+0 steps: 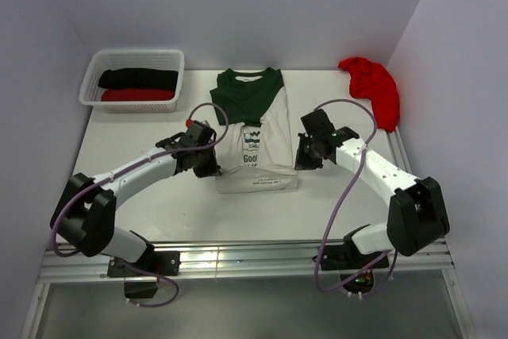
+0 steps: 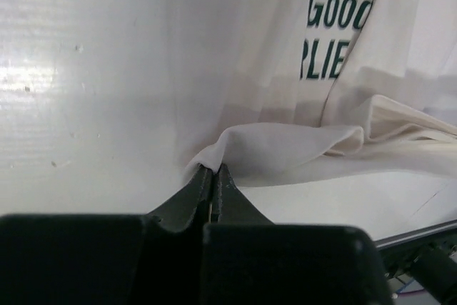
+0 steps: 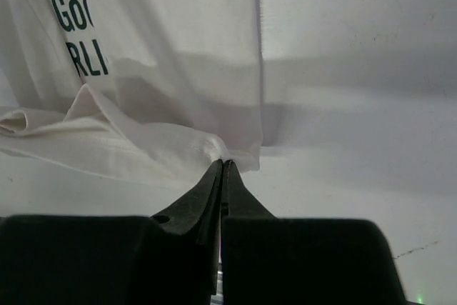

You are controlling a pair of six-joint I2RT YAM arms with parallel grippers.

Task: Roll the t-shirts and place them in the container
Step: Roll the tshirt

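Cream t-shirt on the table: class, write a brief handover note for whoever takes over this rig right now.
Left gripper: shut on the near-left hem corner of the cream t-shirt.
Right gripper: shut on its near-right hem corner.
Done: black roll and red roll lie in the basket.
Left: roll the cream t-shirt, barely begun; then the red t-shirt, crumpled at the far right corner.

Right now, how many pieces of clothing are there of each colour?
Cream with green: 1, the printed shirt
Red: 2, the loose shirt and the red roll in the basket
Black: 1, the black roll
Total: 4
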